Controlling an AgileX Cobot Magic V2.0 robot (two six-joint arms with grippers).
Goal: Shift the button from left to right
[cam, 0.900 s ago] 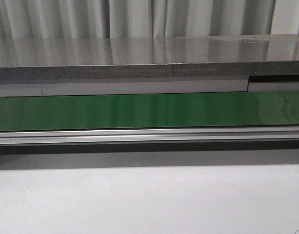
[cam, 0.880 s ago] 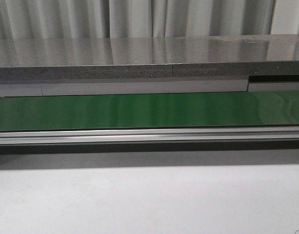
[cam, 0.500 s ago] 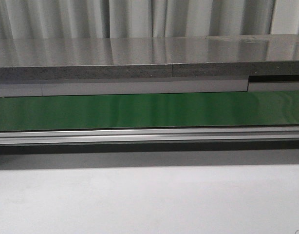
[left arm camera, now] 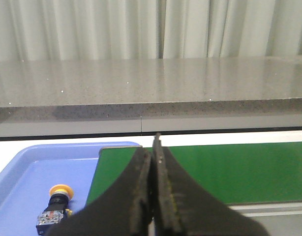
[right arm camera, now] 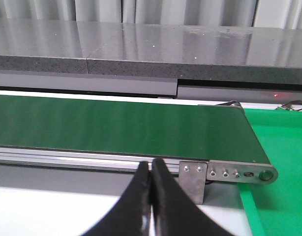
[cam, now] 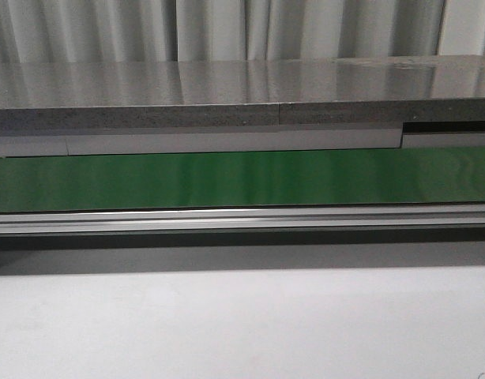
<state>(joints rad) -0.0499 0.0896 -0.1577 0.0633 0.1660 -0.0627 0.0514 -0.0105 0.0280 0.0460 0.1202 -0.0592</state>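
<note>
The button (left arm camera: 56, 205), with a yellow-orange cap on a black body, lies in a blue tray (left arm camera: 23, 172) in the left wrist view, beside the left end of the green conveyor belt (left arm camera: 229, 167). My left gripper (left arm camera: 152, 150) is shut and empty, its tips over the belt's end, apart from the button. My right gripper (right arm camera: 151, 164) is shut and empty, in front of the belt's right end (right arm camera: 141, 128). Neither gripper nor the button shows in the front view.
The green belt (cam: 242, 178) runs across the front view behind an aluminium rail (cam: 242, 219). A grey stone counter (cam: 242, 95) and curtains lie behind. A metal bracket (right arm camera: 193, 179) and roller end (right arm camera: 263, 174) sit at the belt's right end, beside a green surface (right arm camera: 284, 162).
</note>
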